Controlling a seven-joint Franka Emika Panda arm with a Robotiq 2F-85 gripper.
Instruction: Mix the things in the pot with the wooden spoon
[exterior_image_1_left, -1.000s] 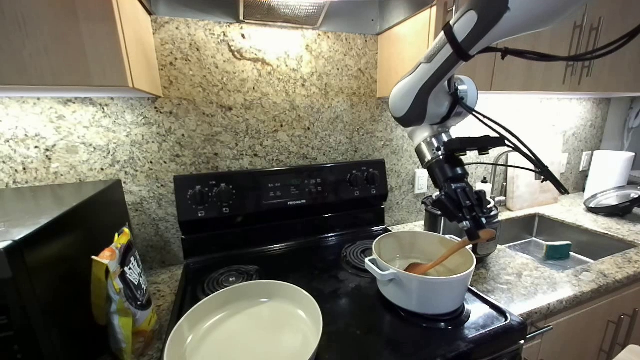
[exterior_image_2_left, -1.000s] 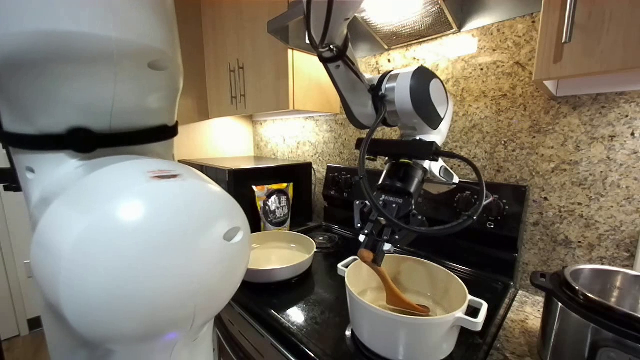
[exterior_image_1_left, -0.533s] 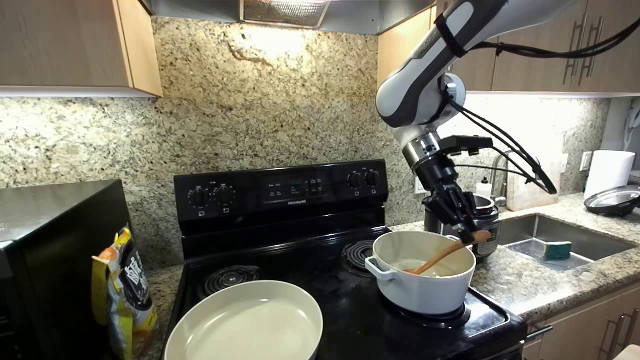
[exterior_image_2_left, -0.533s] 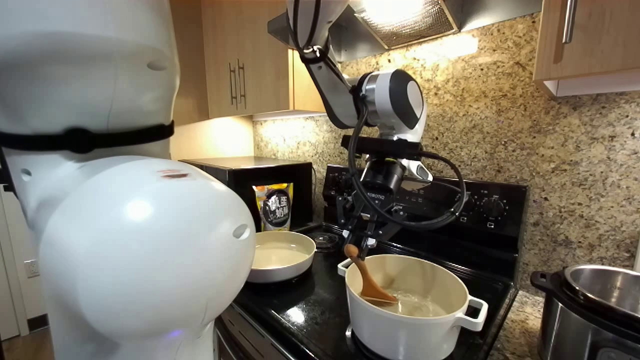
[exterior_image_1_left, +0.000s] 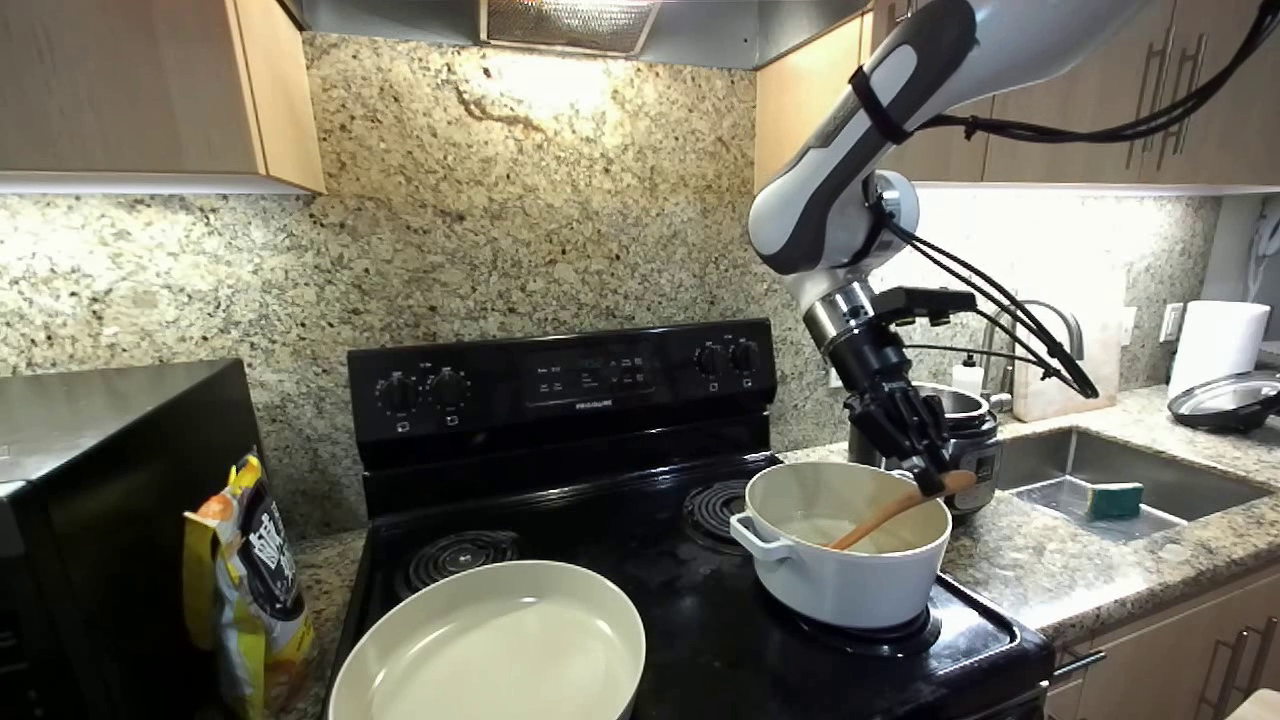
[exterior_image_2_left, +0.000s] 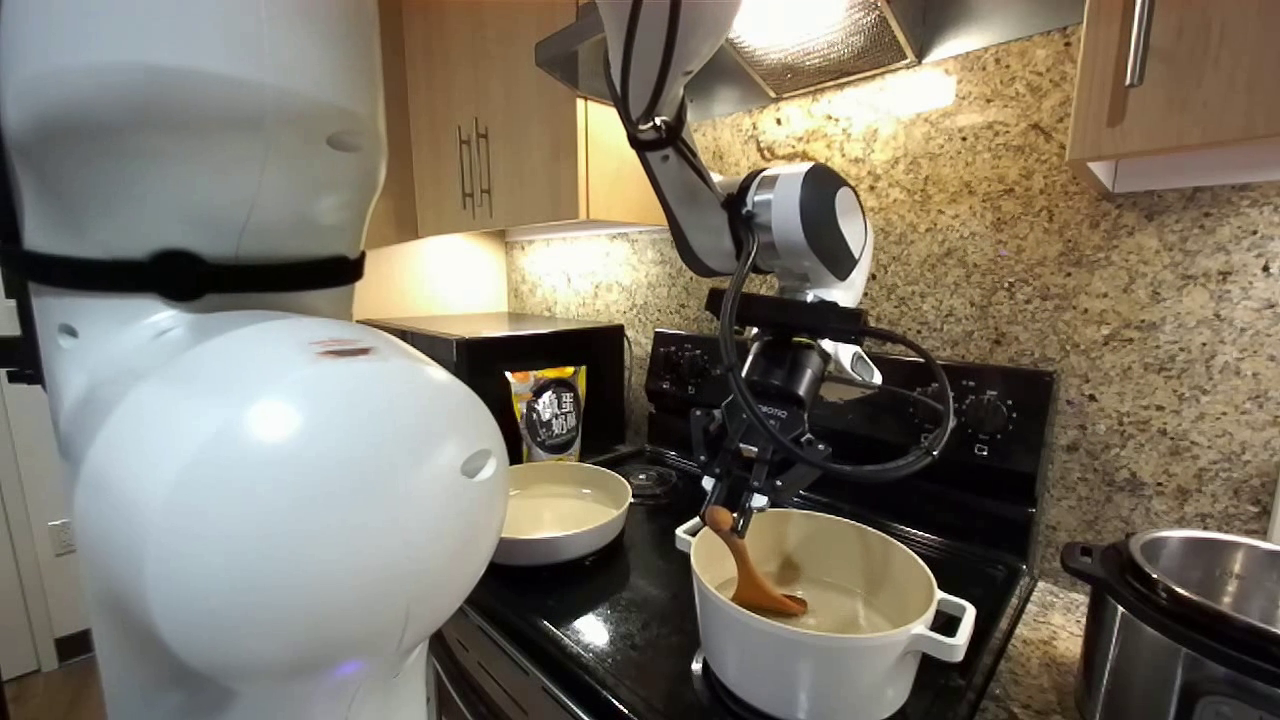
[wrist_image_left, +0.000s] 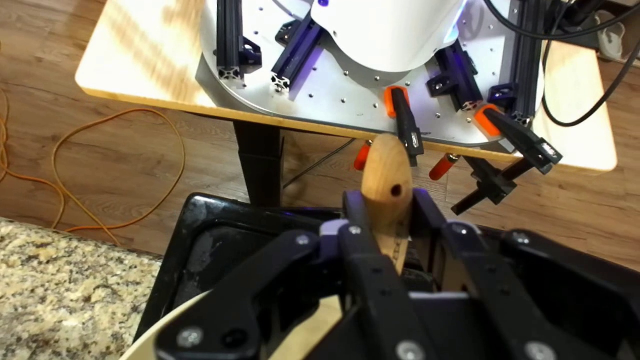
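- Pinching the wooden spoon (exterior_image_2_left: 745, 572) near the top of its handle, the gripper (wrist_image_left: 388, 206) is standing closed down on the wood; in the wrist view its fingers (wrist_image_left: 426, 207) are flanking the handle, whose rounded end is jutting past them.
- The spoon is slanting into the white pot (exterior_image_2_left: 800, 665), its head lying low toward one side.
- The contents (exterior_image_2_left: 845, 608) are looking like thin, clear liquid; a brownish patch (exterior_image_2_left: 789, 570) is showing on the inner wall, whether food or reflection I cannot tell.
- Mixing seems to be the step in hand; nothing is telling how far along it is. The next move is likely calling for a steady sweep around the pot, head low, grip firm against twisting.
- The pot's wall is bounding that sweep, and the fingers are hanging near the rim, so a low wrist could be knocking it. A black cable (exterior_image_2_left: 875, 472) is looping beside the wrist.
- The pot is resting on a burner of the black stove (exterior_image_1_left: 690, 620); a shallow pan (exterior_image_1_left: 510, 650) is sitting well apart from it, and a steel cooker (exterior_image_2_left: 1140, 640) is standing on the counter (exterior_image_1_left: 1040, 560).
- Farther off, a snack bag (exterior_image_1_left: 265, 585) is standing beside the microwave (exterior_image_1_left: 110, 520), probably blocking nothing.
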